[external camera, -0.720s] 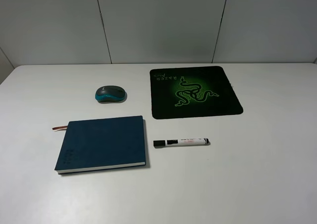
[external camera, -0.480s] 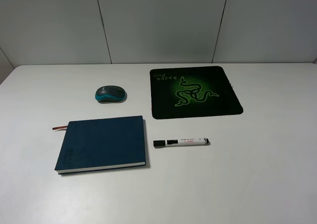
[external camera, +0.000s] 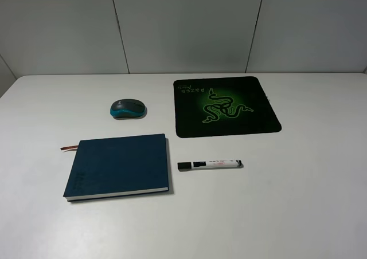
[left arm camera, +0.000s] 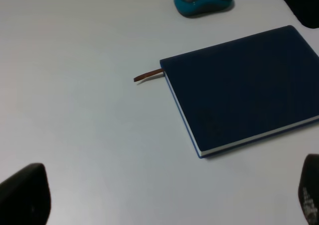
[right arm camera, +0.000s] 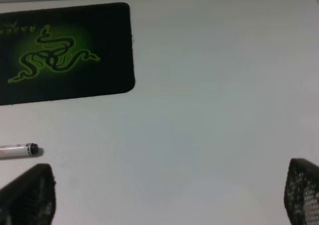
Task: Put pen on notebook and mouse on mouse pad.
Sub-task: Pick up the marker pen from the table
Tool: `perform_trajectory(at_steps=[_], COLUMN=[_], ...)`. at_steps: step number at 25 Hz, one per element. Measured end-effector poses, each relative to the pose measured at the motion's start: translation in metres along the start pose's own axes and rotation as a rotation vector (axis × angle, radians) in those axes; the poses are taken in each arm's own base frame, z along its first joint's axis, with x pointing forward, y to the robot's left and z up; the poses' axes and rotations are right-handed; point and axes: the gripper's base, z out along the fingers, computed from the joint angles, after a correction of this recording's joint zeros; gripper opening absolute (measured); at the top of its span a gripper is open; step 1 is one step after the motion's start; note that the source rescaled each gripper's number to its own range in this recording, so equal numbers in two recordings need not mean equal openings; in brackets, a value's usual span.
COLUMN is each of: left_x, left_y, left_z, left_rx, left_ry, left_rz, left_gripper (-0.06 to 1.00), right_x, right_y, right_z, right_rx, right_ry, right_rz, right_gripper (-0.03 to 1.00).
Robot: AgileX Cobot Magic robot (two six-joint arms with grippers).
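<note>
Lying where, the pen (external camera: 209, 164)?

It is lying flat on the white table (external camera: 309, 201), just beside the right edge of the notebook (external camera: 117, 165), its black cap pointing toward the book. A strip of bare tabletop is showing between them. The mouse pad (external camera: 226, 106) is sitting behind the pen, nearer the wall.

And the mouse (external camera: 128, 108)?

It is sitting on the table behind the notebook and left of the mouse pad, apart from both, with only bare table lying between it and the pad.

How are the grippers standing?

The left gripper (left arm camera: 167, 195) is hovering with its jaws spread wide, released. Its wrist view is taking in the notebook, the ribbon bookmark (left arm camera: 148, 76) sticking out of one corner, and the mouse beyond. The right gripper (right arm camera: 164, 192) is hovering equally wide and released above bare table, with the pen's tail end and the mouse pad ahead.

What else is around?

Grey wall panels (external camera: 183, 27) are standing behind the table.
</note>
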Motion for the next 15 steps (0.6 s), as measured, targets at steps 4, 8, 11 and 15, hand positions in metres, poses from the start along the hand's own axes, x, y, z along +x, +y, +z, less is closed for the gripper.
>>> perform_trajectory(at_steps=[4,8,11,15], left_x=[-0.006,-0.021,-0.035,-0.054], left_y=[0.0,0.001,0.002,0.003], left_z=[-0.009,-0.013,-0.012,-0.007], left_rx=[-0.004,0.0,0.002,0.005], left_ry=[-0.015,0.04,0.081,0.137], left_rz=[-0.004,-0.009,-0.011,-0.013], left_gripper=[1.0,1.0,1.0,0.99], right_x=[0.0,0.0,0.0,0.0], right_y=[0.0,0.0,0.0,0.0], right_z=[0.0,0.0,0.0,0.0], right_rx=[0.0,0.0,0.0,0.0], right_ry=[0.0,0.0,0.0,0.0], right_rz=[0.0,0.0,0.0,0.0], right_gripper=[1.0,1.0,1.0,1.0])
